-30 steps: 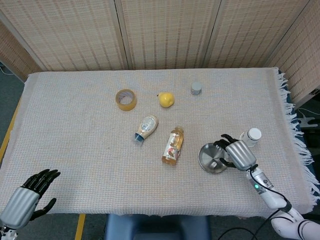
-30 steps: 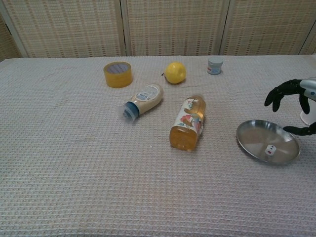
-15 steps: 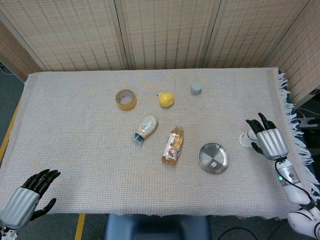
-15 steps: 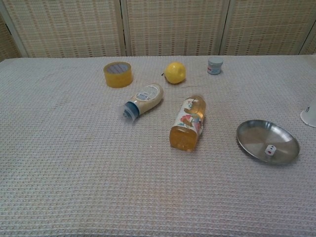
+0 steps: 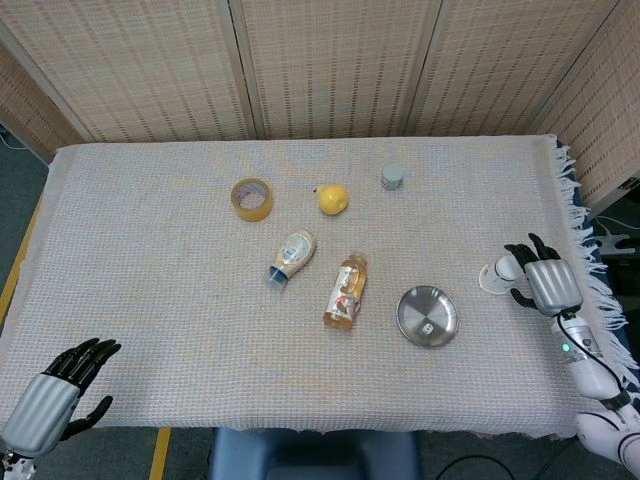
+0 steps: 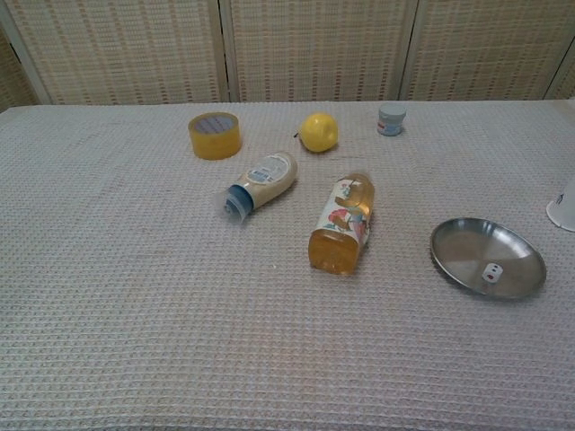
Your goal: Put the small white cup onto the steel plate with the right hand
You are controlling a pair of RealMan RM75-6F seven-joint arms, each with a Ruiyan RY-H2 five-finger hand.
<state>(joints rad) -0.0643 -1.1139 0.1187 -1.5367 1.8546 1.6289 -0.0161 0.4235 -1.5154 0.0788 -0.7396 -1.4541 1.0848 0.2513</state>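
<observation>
The small white cup (image 5: 496, 274) stands upside down near the table's right edge; in the chest view only its left part (image 6: 563, 209) shows at the frame's right border. The steel plate (image 5: 413, 308) (image 6: 467, 247) sits left of and nearer than the cup, with a small white die in it. My right hand (image 5: 546, 283) is just right of the cup, its dark fingers spread toward it and holding nothing; whether they touch the cup is unclear. My left hand (image 5: 52, 399) hangs off the near left corner, fingers apart and empty.
An orange drink bottle (image 5: 345, 291) lies left of the plate, and a cream squeeze bottle (image 5: 291, 255) beyond it. A yellow tape roll (image 5: 251, 198), a lemon (image 5: 332, 198) and a small grey jar (image 5: 392, 177) sit further back. The fringed cloth edge (image 5: 590, 270) is just right of my right hand.
My right hand moved from over the plate's right rim out to the right, past the cup, then a little nearer. The cup has stayed upside down where it was. My left hand stayed still.
</observation>
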